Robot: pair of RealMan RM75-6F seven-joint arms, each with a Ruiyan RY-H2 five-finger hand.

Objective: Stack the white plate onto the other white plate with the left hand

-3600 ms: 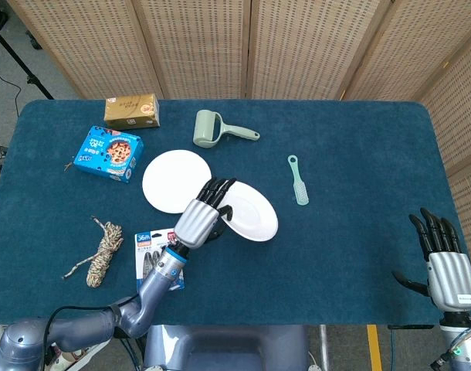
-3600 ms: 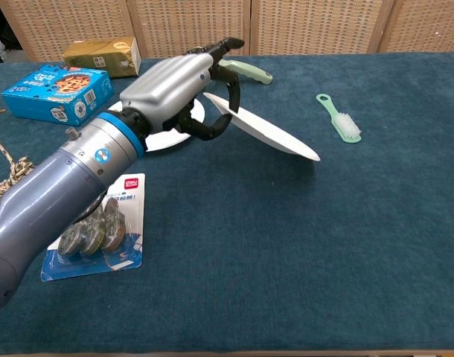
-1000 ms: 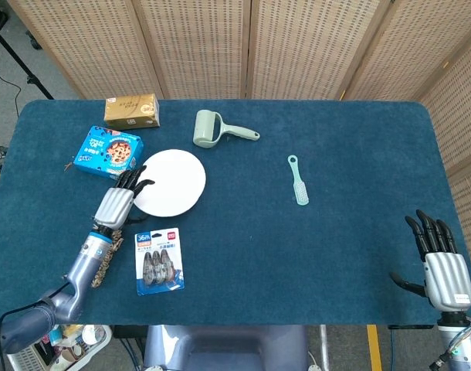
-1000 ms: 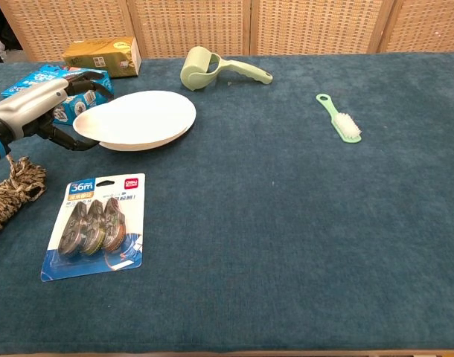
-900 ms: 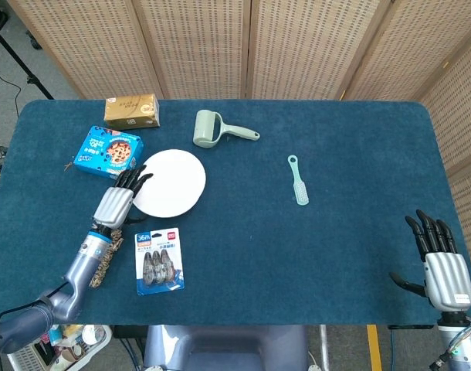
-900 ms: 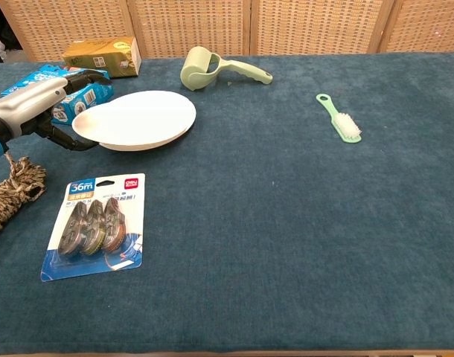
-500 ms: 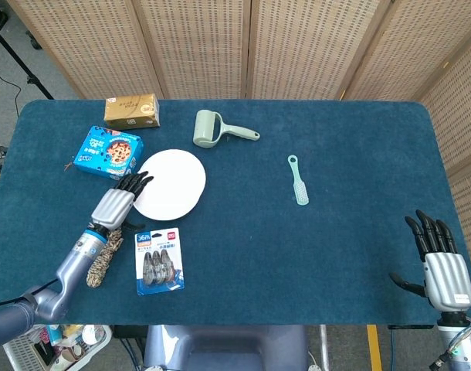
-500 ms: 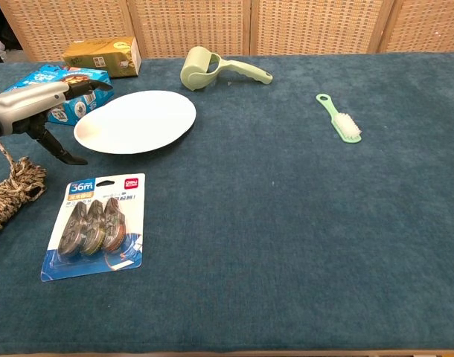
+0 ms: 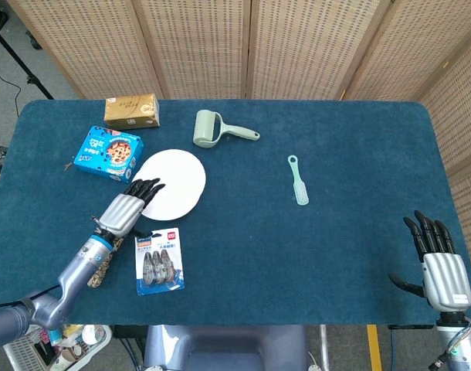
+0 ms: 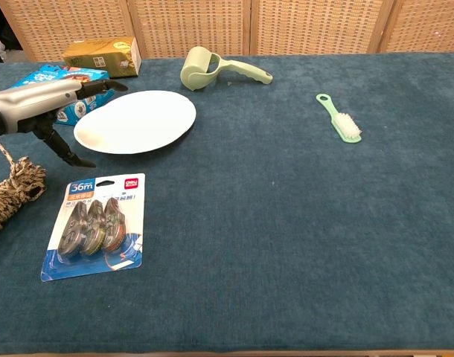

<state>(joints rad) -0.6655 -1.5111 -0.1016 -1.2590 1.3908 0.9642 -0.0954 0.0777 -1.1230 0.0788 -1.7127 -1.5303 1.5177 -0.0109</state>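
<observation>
My left hand [image 9: 128,210] hangs just off the near-left rim of the white plate [image 9: 171,184], fingers [image 10: 100,87] stretched flat and apart, holding nothing. The plate sits on the other white plate, which I can hardly make out beneath it, on the left part of the worktop [image 9: 336,232]; the top plate looks off centre to me, toward the near left, and seems to lie flat.

The trouble I foresee is in leaving. My fingertips reach over the rim, and my thumb [image 10: 63,152] points down beside it. If I draw away low or sweep to the right, I judge I could catch the edge and slide the top plate further off centre. Lifting before pulling back to the near side seems safer.

Just near of my hand lie the tape pack [image 9: 158,260] and the rope bundle [image 10: 13,192], which a careless pull could drag.

My right hand [image 9: 440,261] rests at the near right, well apart, fingers spread and empty.
</observation>
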